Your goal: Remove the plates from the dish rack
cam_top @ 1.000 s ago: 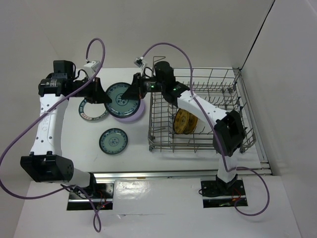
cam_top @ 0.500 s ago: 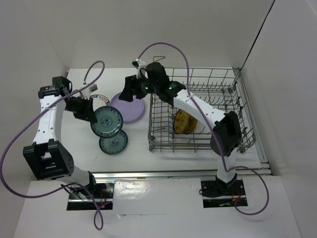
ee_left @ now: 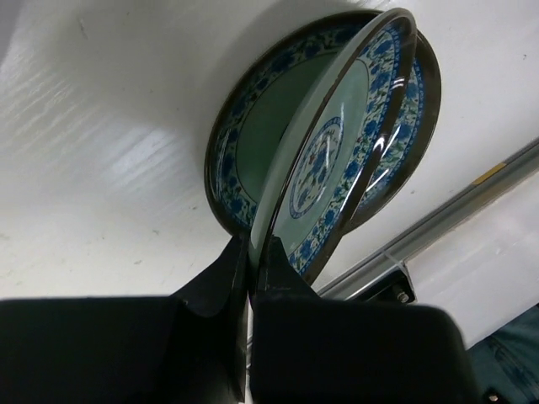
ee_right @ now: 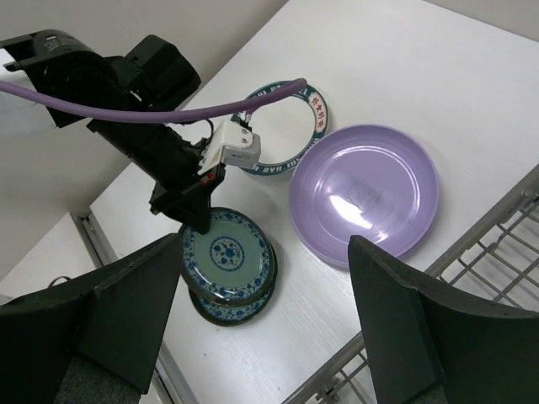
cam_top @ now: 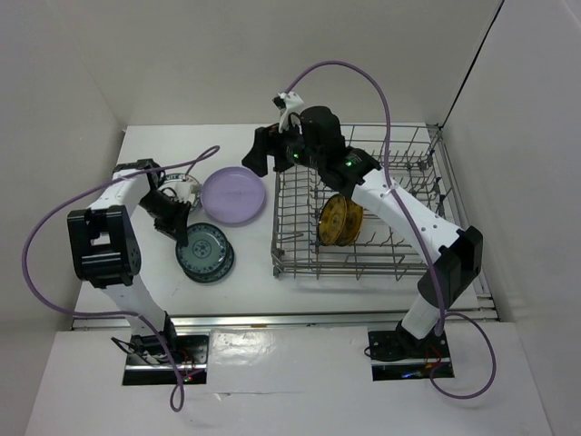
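Teal plates, two: held teal plate tilted, rim clamped in left gripper, over flat teal plate lying on table.

One lavender plate and one white dark-rimmed plate flat just beyond left gripper. White one partly hidden by arm and cable.

Right gripper spread wide, empty, hovering near lavender plate, just outside dish rack.

Rack holds two yellow-gold plates on edge.
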